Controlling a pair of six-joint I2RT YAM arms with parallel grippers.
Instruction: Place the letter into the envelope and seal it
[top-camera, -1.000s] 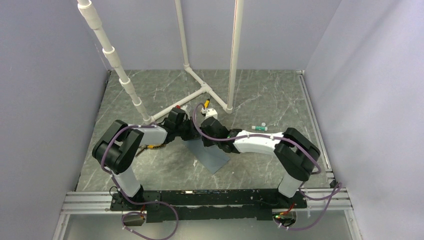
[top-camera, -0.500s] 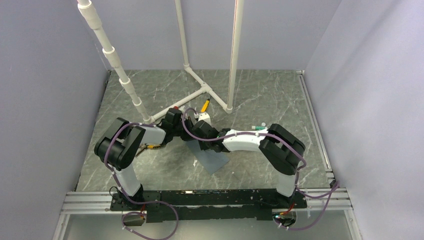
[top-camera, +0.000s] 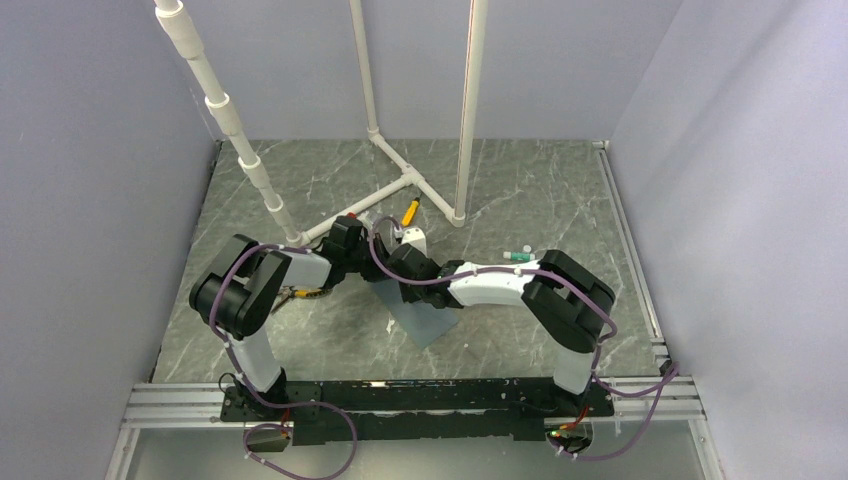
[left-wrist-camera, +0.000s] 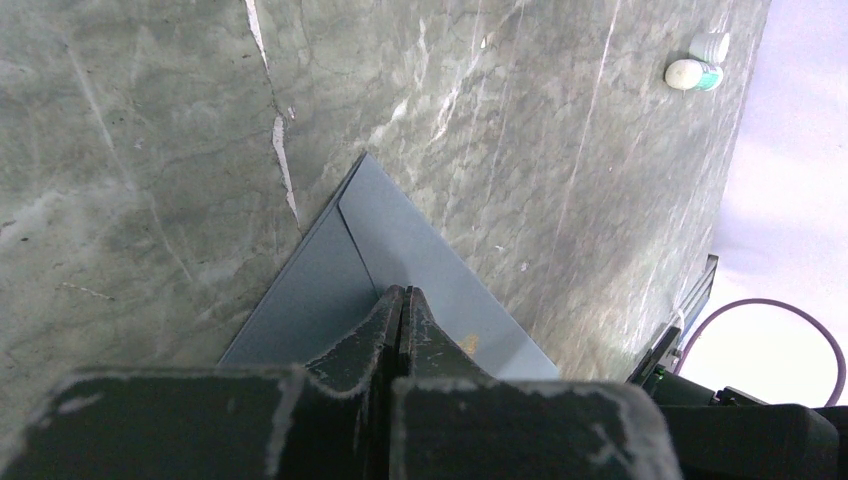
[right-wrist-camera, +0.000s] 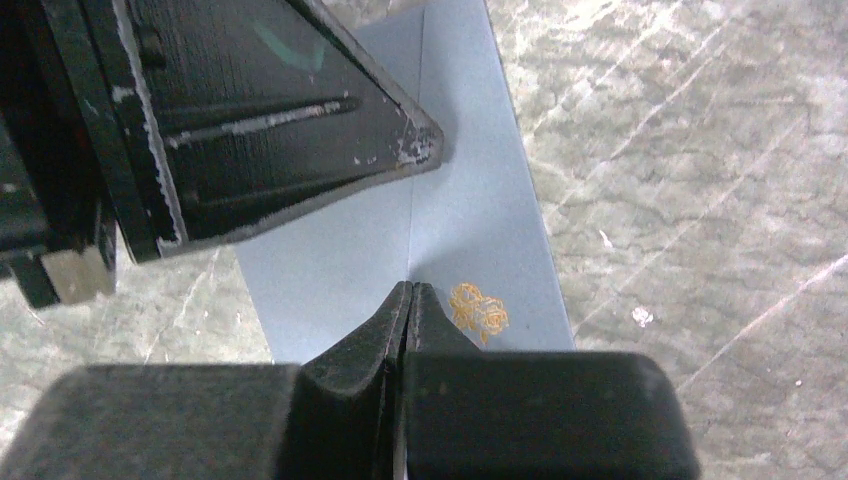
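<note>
The slate blue-grey envelope (top-camera: 425, 315) lies flat on the marble table, flap folded down; its flap edge shows as a line in both wrist views. A small gold rose mark (right-wrist-camera: 478, 310) sits on it. My left gripper (left-wrist-camera: 401, 292) is shut and empty, its tips over the flap edge of the envelope (left-wrist-camera: 400, 250). My right gripper (right-wrist-camera: 411, 287) is shut and empty, its tips on the same line of the envelope (right-wrist-camera: 470, 200), facing the left gripper's fingers (right-wrist-camera: 300, 120). In the top view the two grippers (top-camera: 385, 270) meet over the envelope's far end. The letter is out of view.
A white pipe frame (top-camera: 400, 185) stands behind the grippers. A yellow marker (top-camera: 410, 211) lies by its base. A small white and green tube (top-camera: 518, 255) lies behind the right arm, also in the left wrist view (left-wrist-camera: 697, 72). Walls close in left, right and back.
My right arm has come down a little, its gripper meeting the left gripper over the envelope's far end. The left arm has barely moved. The envelope lies as before.
</note>
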